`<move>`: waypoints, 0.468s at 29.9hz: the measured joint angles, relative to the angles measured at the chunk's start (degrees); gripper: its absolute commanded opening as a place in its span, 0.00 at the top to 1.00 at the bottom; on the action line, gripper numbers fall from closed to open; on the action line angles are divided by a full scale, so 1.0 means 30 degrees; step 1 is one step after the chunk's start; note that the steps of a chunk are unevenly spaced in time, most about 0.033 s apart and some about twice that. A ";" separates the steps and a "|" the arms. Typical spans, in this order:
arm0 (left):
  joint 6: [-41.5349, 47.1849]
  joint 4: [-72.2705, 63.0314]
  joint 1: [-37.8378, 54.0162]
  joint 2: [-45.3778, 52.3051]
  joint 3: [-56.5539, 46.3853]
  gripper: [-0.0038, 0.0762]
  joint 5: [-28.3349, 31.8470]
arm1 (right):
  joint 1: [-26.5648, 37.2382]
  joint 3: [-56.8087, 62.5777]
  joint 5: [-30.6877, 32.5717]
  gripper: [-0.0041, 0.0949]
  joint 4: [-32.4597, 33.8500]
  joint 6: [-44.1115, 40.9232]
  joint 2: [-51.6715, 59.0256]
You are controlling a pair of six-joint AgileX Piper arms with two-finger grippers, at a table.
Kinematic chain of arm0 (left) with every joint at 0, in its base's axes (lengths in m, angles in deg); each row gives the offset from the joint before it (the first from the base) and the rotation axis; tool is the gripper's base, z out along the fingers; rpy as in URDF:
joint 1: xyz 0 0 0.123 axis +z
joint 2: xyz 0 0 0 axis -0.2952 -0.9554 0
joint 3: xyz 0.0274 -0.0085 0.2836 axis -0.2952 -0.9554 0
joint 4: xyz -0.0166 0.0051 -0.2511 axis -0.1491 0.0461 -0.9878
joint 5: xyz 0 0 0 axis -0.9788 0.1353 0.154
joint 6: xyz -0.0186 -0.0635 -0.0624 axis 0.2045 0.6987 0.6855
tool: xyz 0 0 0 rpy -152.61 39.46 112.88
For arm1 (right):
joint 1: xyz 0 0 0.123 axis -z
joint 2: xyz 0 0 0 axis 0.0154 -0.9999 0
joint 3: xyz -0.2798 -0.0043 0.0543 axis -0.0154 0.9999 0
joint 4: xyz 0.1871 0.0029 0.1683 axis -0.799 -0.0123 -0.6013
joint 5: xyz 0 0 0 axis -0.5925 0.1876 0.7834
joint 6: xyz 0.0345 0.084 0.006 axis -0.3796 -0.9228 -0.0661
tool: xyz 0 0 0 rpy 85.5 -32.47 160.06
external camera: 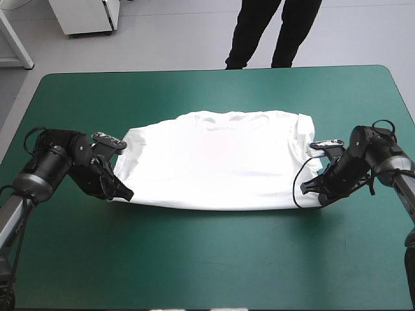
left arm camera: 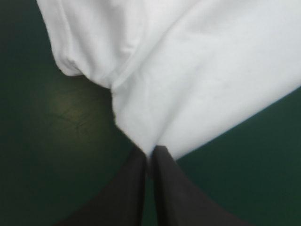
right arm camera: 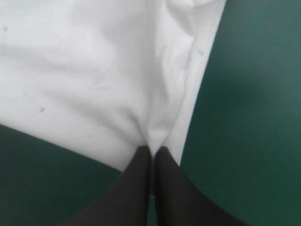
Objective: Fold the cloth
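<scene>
The white T-shirt (external camera: 217,159) lies across the middle of the teal-green table, folded once so its collar faces the far edge and the near edge sags slightly. My left gripper (external camera: 123,192) is shut on the T-shirt at its near left corner; in the left wrist view the black fingers (left arm camera: 136,183) pinch the T-shirt (left arm camera: 197,80) corner at the left gripper (left arm camera: 150,157). My right gripper (external camera: 310,188) is shut on the T-shirt at its near right corner; the right wrist view shows the right gripper (right arm camera: 151,153) pinching bunched T-shirt (right arm camera: 94,70) folds.
Bare teal-green cover (external camera: 214,259) stretches between the T-shirt and the table's near edge, and more lies beyond the collar toward the far edge (external camera: 214,70).
</scene>
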State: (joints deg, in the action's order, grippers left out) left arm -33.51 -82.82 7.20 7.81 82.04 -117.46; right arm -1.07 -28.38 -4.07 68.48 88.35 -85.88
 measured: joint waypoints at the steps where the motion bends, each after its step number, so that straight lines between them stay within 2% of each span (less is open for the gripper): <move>1: 0.0062 0.0112 0.0000 0.0113 0.0000 0.71 0.0000 | 0.0000 0.0000 0.0049 0.80 0.0002 0.0018 0.0245; 3: 0.0147 0.0271 0.0000 0.0334 -0.0036 0.58 -0.0020 | 0.0000 0.0000 0.0151 0.70 0.0002 0.0059 0.0771; 6: 0.0259 0.0290 0.0000 0.0922 -0.0094 0.47 -0.0060 | 0.0000 0.0000 0.0486 0.54 0.0002 0.0076 0.1619; 9: 0.0822 0.0429 0.0000 0.1852 -0.0100 0.47 -0.0089 | 0.0000 0.0016 0.0659 0.45 0.0002 -0.0010 0.2558; 14: 0.1319 0.0669 0.0000 0.3190 0.0915 0.47 -0.0305 | 0.0000 -0.0072 0.0596 0.45 -0.0039 -0.0390 0.4220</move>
State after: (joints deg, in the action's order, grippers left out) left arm -29.55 -80.81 7.20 17.38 84.79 -118.38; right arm -1.07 -28.60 -2.28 68.37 87.18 -73.22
